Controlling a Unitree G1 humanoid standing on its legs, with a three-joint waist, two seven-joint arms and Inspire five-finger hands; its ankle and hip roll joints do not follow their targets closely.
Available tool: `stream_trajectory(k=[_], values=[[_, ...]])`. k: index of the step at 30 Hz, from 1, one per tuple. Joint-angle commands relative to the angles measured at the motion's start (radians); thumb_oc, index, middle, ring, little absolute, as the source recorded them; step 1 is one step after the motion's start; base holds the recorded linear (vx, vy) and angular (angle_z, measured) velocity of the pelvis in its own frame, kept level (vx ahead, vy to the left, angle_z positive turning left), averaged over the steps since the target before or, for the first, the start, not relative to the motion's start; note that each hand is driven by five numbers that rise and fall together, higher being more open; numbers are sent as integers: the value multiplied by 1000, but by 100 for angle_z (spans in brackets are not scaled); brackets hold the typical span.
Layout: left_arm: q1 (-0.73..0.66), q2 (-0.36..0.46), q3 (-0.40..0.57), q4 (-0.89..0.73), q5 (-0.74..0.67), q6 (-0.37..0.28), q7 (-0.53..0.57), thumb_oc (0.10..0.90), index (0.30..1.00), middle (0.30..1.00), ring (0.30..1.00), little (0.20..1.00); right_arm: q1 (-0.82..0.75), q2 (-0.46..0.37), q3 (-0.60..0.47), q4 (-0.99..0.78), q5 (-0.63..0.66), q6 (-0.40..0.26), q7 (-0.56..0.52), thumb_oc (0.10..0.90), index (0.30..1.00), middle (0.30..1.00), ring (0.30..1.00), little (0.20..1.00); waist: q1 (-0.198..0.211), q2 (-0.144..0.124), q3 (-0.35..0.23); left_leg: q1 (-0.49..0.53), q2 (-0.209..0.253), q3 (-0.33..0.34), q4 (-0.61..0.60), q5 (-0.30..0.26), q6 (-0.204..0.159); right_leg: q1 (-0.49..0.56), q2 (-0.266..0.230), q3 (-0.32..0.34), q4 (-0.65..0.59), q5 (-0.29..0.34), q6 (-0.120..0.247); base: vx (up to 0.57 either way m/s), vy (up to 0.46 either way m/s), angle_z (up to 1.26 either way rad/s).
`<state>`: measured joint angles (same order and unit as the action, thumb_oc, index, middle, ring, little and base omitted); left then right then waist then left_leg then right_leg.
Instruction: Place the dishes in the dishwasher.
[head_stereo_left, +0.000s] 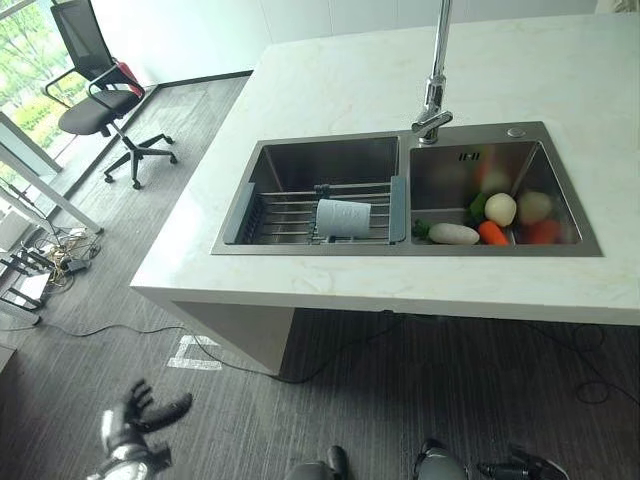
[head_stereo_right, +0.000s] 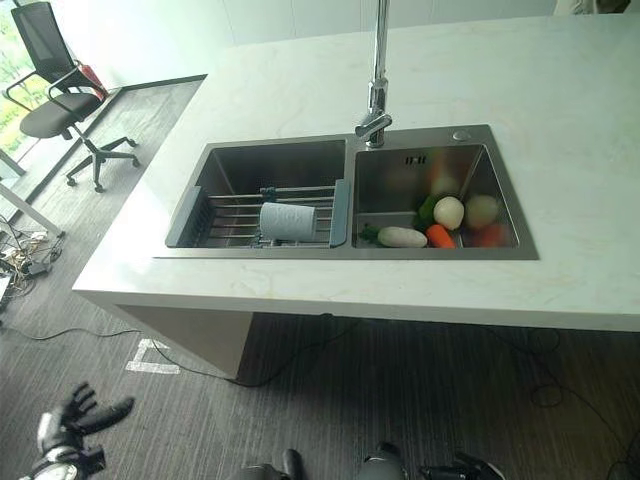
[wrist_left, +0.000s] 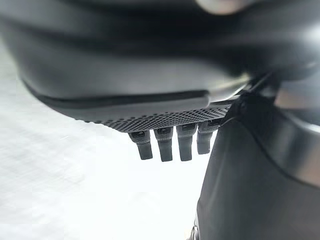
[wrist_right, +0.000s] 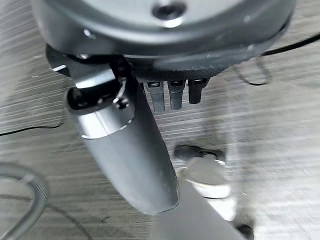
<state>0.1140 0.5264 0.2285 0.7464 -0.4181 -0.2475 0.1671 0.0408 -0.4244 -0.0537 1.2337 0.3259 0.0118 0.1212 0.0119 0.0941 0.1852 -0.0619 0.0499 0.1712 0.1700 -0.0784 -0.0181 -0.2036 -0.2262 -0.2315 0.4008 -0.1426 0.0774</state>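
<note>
Currently both hands low, hanging well above the floor, well apart from the counter. Left hand (head_stereo_left: 135, 415) at lower left of the head views, fingers (wrist_left: 165, 146) straight and spread, thumb out, holding nothing; same in its wrist view, fingers in a straight row with nothing past them. Right hand (head_stereo_left: 520, 467) barely in at the bottom edge, lower right; in its wrist view fingers (wrist_right: 172, 95) straight, thumb extended, empty, grey plank floor (wrist_right: 280, 125) past them.

White marble-look counter (head_stereo_left: 400, 80) with double steel sink (head_stereo_left: 250, 160) set in. Left basin: grey slatted drying rack (head_stereo_left: 290, 215) spanning it, one white cup (head_stereo_left: 343, 217) lying on its side on the rack, toward the rack's right end, just beside the divider. Only dish seen. Chrome tap (head_stereo_left: 435, 90) upright behind the divider, between the two basins.

Right basin: pile of vegetables at the front. White radish (head_stereo_left: 453, 233) lying flat at front left, carrot (head_stereo_left: 492, 233) touching its right end, pale round onion (head_stereo_left: 500, 208) just behind, green piece (head_stereo_left: 478, 206) beside the onion, reflections of the onion (head_stereo_left: 534, 206) and carrot in the steel wall further right.

Black office chair (head_stereo_left: 95, 85) at upper left, well apart from the counter. White tape mark (head_stereo_left: 195, 352) on the floor below the counter's front left corner.
</note>
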Motion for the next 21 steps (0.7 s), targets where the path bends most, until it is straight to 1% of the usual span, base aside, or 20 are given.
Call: stream_trajectory(k=[1,2,3,4,5,6,7,8,9,12,13,14,15,16,17,18,19,21], values=[[-110,208,124,-157,50,-186,83,800,900,900,900,900,-5,44,-10,32,70,-16,-1,800,900,900,900,900,20,-46,-18,-38,2,-46,130,-186,-2,74,4,29,-101,-58,78,19,-42,2],[-129,248,145,-212,35,-198,67,800,900,900,900,900,0,52,-12,40,85,-14,-3,800,900,900,900,900,21,-46,-20,-35,3,-46,130,-189,-1,78,5,28,-101,-60,80,20,-46,1],[-153,282,160,-270,-5,-216,28,800,900,900,900,900,7,57,-15,44,102,-9,-2,800,900,900,900,900,20,-46,-24,-33,3,-44,130,-192,0,80,6,29,-101,-61,81,35,-45,0],[-190,310,176,-334,-40,-200,-17,800,900,900,900,900,13,61,-21,51,124,-2,4,800,900,900,900,900,18,-46,-27,-31,4,-41,130,-196,1,82,7,29,-101,-63,83,32,-37,0],[-211,322,183,-369,-40,-195,-21,800,900,900,900,900,17,65,-24,55,153,4,4,800,900,900,900,900,17,-48,-31,-32,5,-38,130,-197,1,80,7,30,-101,-63,84,58,-30,0],[-258,361,194,-418,-11,-178,-3,800,900,900,900,900,25,67,-39,70,174,7,12,800,900,900,900,900,10,-45,-35,-22,6,-32,130,-208,2,88,9,32,-101,-69,89,53,-25,-5],[-301,410,202,-445,36,-188,27,800,900,900,900,900,28,68,-52,85,169,5,18,800,900,900,900,900,1,-46,-45,-26,6,-23,130,-206,3,82,10,40,-101,-65,91,74,-14,-12],[-321,435,206,-457,42,-193,40,800,900,900,900,900,29,68,-55,89,165,7,19,800,900,900,900,900,-2,-45,-46,-17,7,-20,130,-214,2,88,13,44,-101,-71,93,26,-2,-19],[-340,460,213,-464,35,-214,49,800,900,900,900,900,28,68,-57,91,161,12,17,800,900,900,900,900,-6,-45,-51,-22,6,-17,130,-209,3,82,15,51,-101,-67,92,25,12,-19],[-406,556,222,-470,-7,-241,16,800,900,900,900,900,29,59,-66,104,153,24,18,800,900,900,900,900,-17,-37,-62,-21,4,-10,130,-210,3,80,23,70,-101,-69,93,16,19,-13],[-466,610,192,-470,-46,-232,-55,800,900,900,900,900,25,50,-66,111,157,28,21,800,900,900,900,900,-27,-33,-67,-20,4,-5,130,-212,2,79,26,80,-101,-70,95,24,11,-11],[-509,633,162,-471,-77,-220,-108,800,900,900,900,900,21,46,-67,118,160,29,25,800,900,900,900,900,-31,-31,-69,-18,3,-2,130,-212,2,79,28,83,-101,-69,95,28,3,-9],[-564,654,114,-489,-142,-187,-200,800,900,900,900,900,16,38,-65,126,162,29,35,800,900,900,900,900,-39,-28,-72,-17,2,1,130,-213,2,79,30,89,-101,-68,97,0,0,0],[-615,661,66,-507,-186,-149,-265,800,900,900,900,900,12,35,-64,132,159,27,41,800,900,900,900,900,-44,-25,-74,-16,1,3,130,-215,2,78,31,93,-101,-67,98,30,-21,1],[-729,649,-70,-554,-232,-33,-402,800,900,900,900,900,0,32,-66,145,152,23,55,800,900,900,900,900,-53,-21,-76,-9,-1,10,130,-220,4,78,33,103,-101,-65,102,0,0,0],[-742,646,-90,-559,-230,-18,-421,800,900,900,900,900,-2,33,-66,147,151,22,58,800,900,900,900,900,-55,-21,-77,-10,-1,12,130,-220,5,75,33,106,-101,-63,102,22,-41,-2],[-785,630,-164,-578,-195,19,-452,800,900,900,900,900,-9,33,-62,153,152,18,62,800,900,900,900,900,-63,-20,-79,-9,-1,19,130,-223,7,70,34,116,-101,-59,105,14,-43,-9],[-831,606,-263,-592,-128,55,-482,800,900,900,900,900,-17,35,-52,157,163,14,66,800,900,900,900,900,-80,-18,-80,-4,-1,31,130,-227,11,64,37,131,-101,-52,110,25,-52,-19]])
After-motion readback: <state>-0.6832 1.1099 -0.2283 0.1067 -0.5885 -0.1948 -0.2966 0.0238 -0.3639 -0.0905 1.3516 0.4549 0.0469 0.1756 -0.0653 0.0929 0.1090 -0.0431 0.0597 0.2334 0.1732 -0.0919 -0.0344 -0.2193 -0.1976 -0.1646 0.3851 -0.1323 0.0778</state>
